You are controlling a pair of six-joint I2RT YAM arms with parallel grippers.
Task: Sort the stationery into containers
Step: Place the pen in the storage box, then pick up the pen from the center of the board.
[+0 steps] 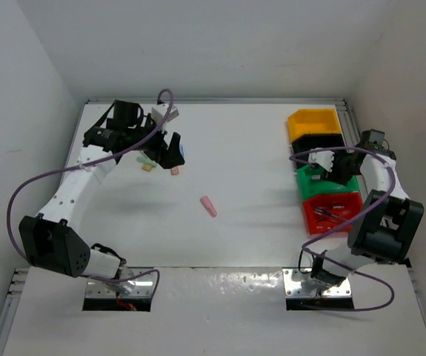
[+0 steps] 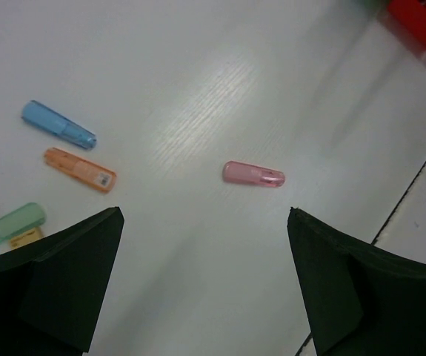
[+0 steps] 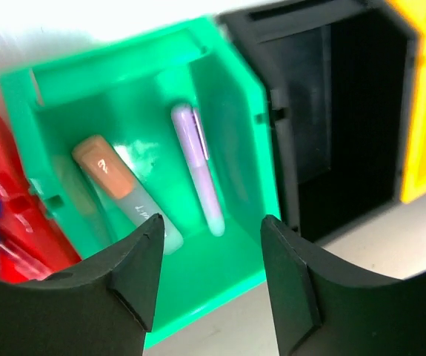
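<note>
My left gripper (image 1: 170,152) (image 2: 204,215) is open and empty above the far left of the table. In its wrist view a pink marker (image 2: 253,174) lies ahead of the jaws, with a blue marker (image 2: 58,124), an orange marker (image 2: 80,169) and a green marker (image 2: 9,225) to the left. The pink marker (image 1: 209,206) lies alone mid-table. My right gripper (image 1: 318,167) (image 3: 213,222) is open and empty over the green bin (image 3: 124,59), which holds an orange-capped marker (image 3: 116,189) and a lilac marker (image 3: 198,167).
The yellow bin (image 1: 315,121), black bin (image 1: 320,143), green bin (image 1: 342,184) and red bin (image 1: 331,211) stand in a row at the right. The red bin (image 3: 5,185) holds thin pens. A small yellow scrap (image 2: 26,237) lies by the green marker.
</note>
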